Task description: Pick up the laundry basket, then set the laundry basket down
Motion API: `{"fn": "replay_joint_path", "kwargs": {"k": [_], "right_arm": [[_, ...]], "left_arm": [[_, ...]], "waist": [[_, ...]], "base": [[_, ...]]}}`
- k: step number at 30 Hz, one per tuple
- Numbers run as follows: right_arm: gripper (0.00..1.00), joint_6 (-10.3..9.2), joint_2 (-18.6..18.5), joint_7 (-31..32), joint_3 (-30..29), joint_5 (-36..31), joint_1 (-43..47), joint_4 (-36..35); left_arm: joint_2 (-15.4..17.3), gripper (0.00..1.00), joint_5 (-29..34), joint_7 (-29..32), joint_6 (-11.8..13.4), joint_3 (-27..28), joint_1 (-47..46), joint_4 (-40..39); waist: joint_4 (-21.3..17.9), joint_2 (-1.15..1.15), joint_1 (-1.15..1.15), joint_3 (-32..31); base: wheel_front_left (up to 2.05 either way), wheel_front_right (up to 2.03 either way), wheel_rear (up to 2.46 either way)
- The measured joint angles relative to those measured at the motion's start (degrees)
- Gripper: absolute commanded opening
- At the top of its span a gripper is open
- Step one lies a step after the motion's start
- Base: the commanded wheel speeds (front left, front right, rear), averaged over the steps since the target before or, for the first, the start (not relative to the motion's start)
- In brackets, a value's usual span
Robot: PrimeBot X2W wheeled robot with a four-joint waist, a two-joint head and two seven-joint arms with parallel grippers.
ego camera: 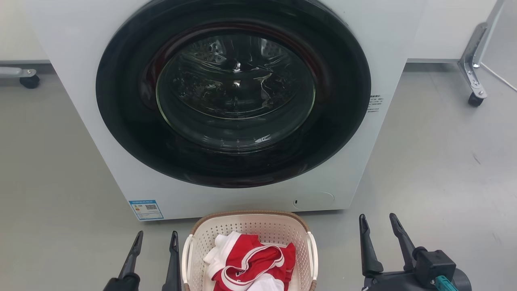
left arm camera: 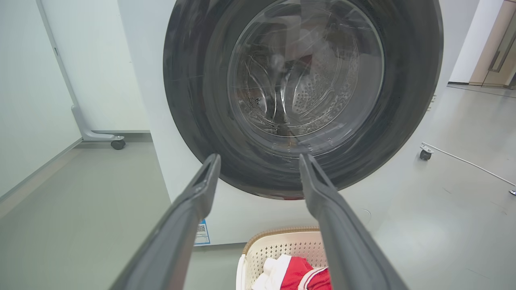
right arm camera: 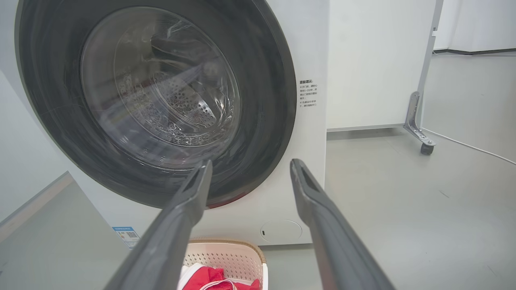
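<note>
basket [ego camera: 250,226] on floor just before washer [ego camera: 202,198], under its door | left gripper [ego camera: 156,234], right gripper [ego camera: 377,218] both spread, empty | likely light, stiff plastic, soft clothes [ego camera: 250,262] inside | you grab both side handles [ego camera: 186,254], lift level

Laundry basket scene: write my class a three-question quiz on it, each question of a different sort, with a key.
1. True or false: the laundry basket is empty.
2. The left gripper and right gripper are: A) both open, one either side of the basket; B) both shut on its handles; C) both inside the basket.
3. Fill in: the basket stands on the floor in front of the ____.
Key: 1 false, it holds red-and-white clothing; 2 A; 3 washing machine.
</note>
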Motion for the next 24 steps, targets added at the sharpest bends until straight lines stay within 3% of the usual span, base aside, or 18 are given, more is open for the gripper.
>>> {"fn": "replay_joint_path", "kwargs": {"k": [24], "right_arm": [[1.00,0.00,0.00,-0.01,-1.14,0.01,0.30,0.01]], "left_arm": [[-0.67,1.00,-0.45,0.00,-1.04,1.57,0.01,-0.04]], "waist": [[0.06,0.00,0.00,0.00]], "base": [[0.00,0.00,0.00]]}}
